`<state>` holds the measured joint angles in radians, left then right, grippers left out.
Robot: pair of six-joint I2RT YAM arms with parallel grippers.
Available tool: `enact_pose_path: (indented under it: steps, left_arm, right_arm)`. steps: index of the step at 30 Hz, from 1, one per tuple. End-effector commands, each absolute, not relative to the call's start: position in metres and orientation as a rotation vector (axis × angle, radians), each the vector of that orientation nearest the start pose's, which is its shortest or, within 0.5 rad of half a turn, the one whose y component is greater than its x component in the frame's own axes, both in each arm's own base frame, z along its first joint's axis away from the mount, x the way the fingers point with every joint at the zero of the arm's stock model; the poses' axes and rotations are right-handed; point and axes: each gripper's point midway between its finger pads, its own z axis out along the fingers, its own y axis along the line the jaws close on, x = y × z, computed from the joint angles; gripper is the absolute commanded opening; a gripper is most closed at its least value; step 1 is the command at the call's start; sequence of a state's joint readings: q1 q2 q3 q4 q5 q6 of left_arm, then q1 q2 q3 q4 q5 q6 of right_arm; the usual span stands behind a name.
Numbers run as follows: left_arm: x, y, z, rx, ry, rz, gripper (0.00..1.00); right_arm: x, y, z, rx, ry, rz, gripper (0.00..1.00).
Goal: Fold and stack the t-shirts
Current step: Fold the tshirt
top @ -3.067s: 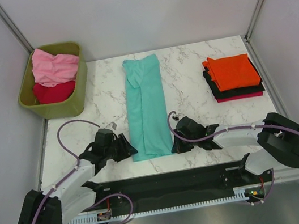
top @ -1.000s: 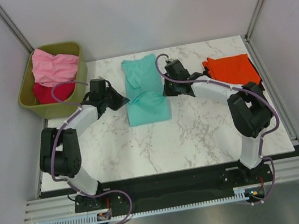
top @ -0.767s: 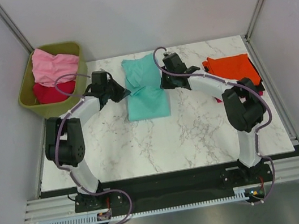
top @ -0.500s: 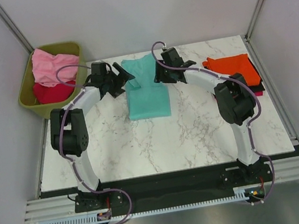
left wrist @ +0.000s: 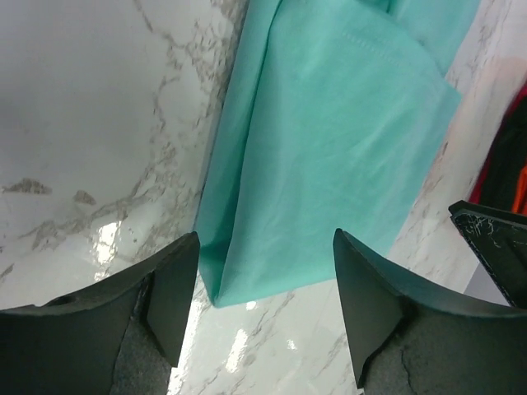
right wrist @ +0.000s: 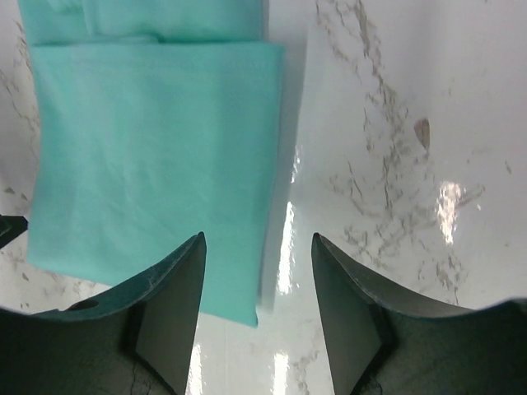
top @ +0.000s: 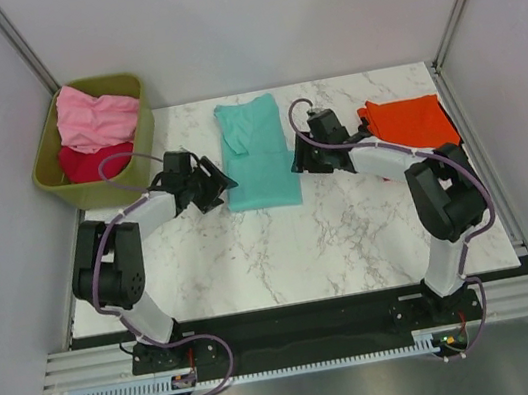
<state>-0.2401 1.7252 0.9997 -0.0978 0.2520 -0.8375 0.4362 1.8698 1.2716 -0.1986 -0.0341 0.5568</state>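
A teal t-shirt lies partly folded at the back middle of the marble table, its fold edge toward me. My left gripper stands open just left of that near edge, and in the left wrist view the teal t-shirt lies ahead of the empty gripper. My right gripper stands open at the right edge. In the right wrist view the teal t-shirt's corner lies below the gripper, untouched. An orange t-shirt tops a folded stack at the right, partly hidden by my right arm.
An olive-green bin at the back left holds a pink t-shirt over a crimson t-shirt. Grey walls close in the table on both sides and at the back. The black rail with both arm bases runs along the near edge.
Both grippers carried the teal t-shirt's near end over, short of the far end, opened and let go. They have since drawn back toward me, beside the new fold edge.
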Motion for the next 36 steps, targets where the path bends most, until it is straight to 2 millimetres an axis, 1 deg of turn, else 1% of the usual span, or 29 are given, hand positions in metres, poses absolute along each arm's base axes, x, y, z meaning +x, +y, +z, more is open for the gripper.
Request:
enact_pose_path:
  steps: [1,2,3,4,6,9,12,13,15,17,18,20,21,22,23,24,25,26,27,28,29,31,32,34,36]
  left_arm:
    - [0.397,-0.172,0.092,-0.493,2.323,-0.76,0.73]
    - [0.392,-0.171,0.091,-0.476,2.321,-0.744,0.72]
    - [0.39,-0.171,0.089,-0.463,2.324,-0.727,0.7]
    - [0.388,-0.171,0.088,-0.437,2.323,-0.71,0.68]
    - [0.383,-0.172,0.078,-0.415,2.342,-0.672,0.66]
    - [0.384,-0.174,0.071,-0.382,2.347,-0.667,0.64]
    - [0.382,-0.182,0.07,-0.356,2.364,-0.711,0.63]
    - [0.38,-0.183,0.067,-0.352,2.375,-0.71,0.63]
    - [0.38,-0.181,0.061,-0.36,2.384,-0.686,0.61]
    - [0.382,-0.18,0.055,-0.366,2.404,-0.669,0.55]
    - [0.384,-0.181,0.054,-0.36,2.407,-0.672,0.49]
    - [0.384,-0.183,0.052,-0.359,2.414,-0.676,0.36]
    - [0.384,-0.183,0.05,-0.359,2.418,-0.677,0.32]
    - [0.384,-0.183,0.049,-0.358,2.422,-0.674,0.29]
    - [0.379,-0.181,0.044,-0.364,2.451,-0.662,0.14]
    - [0.377,-0.179,0.042,-0.364,2.462,-0.65,0.06]
    - [0.376,-0.178,0.042,-0.37,2.467,-0.638,0.02]
    - [0.372,-0.176,0.038,-0.375,2.484,-0.624,0.02]
    - [0.369,-0.175,0.038,-0.37,2.487,-0.621,0.02]
    - [0.366,-0.173,0.036,-0.373,2.497,-0.615,0.02]
    - [0.361,-0.171,0.031,-0.378,2.511,-0.606,0.02]
    - [0.352,-0.168,0.023,-0.386,2.533,-0.595,0.02]
    - [0.349,-0.168,0.02,-0.391,2.54,-0.595,0.02]
    - [0.341,-0.166,0.011,-0.399,2.565,-0.588,0.02]
    - [0.335,-0.164,0.008,-0.401,2.576,-0.58,0.02]
  right_arm:
    - [0.411,0.233,0.085,0.127,2.38,0.591,0.62]
    - [0.404,0.231,0.076,0.132,2.393,0.593,0.62]
    - [0.401,0.23,0.074,0.137,2.392,0.6,0.61]
    - [0.4,0.231,0.074,0.138,2.385,0.608,0.61]
    - [0.402,0.232,0.076,0.143,2.368,0.616,0.6]
    - [0.399,0.241,0.072,0.127,2.384,0.658,0.59]
    - [0.394,0.251,0.065,0.106,2.409,0.699,0.59]
    - [0.392,0.254,0.062,0.096,2.415,0.701,0.59]
    - [0.391,0.257,0.062,0.081,2.417,0.706,0.59]
    - [0.39,0.259,0.057,0.076,2.431,0.707,0.58]
    - [0.39,0.263,0.058,0.067,2.432,0.729,0.58]
    - [0.39,0.265,0.05,0.07,2.454,0.733,0.57]
    - [0.39,0.265,0.048,0.068,2.459,0.734,0.55]
    - [0.39,0.266,0.046,0.069,2.462,0.735,0.52]
    - [0.391,0.266,0.046,0.072,2.464,0.733,0.48]
    - [0.391,0.266,0.046,0.069,2.463,0.732,0.4]
    - [0.391,0.265,0.048,0.07,2.461,0.729,0.35]
    - [0.39,0.265,0.049,0.071,2.458,0.731,0.27]
    - [0.388,0.264,0.048,0.072,2.463,0.729,0.23]
    - [0.387,0.264,0.051,0.072,2.459,0.733,0.19]
    - [0.385,0.263,0.052,0.075,2.464,0.736,0.11]
    - [0.382,0.263,0.052,0.078,2.472,0.744,0.02]
    - [0.379,0.263,0.051,0.073,2.479,0.75,0.0]
    - [0.378,0.264,0.054,0.071,2.474,0.757,0.0]
    - [0.375,0.263,0.055,0.07,2.479,0.754,0.0]
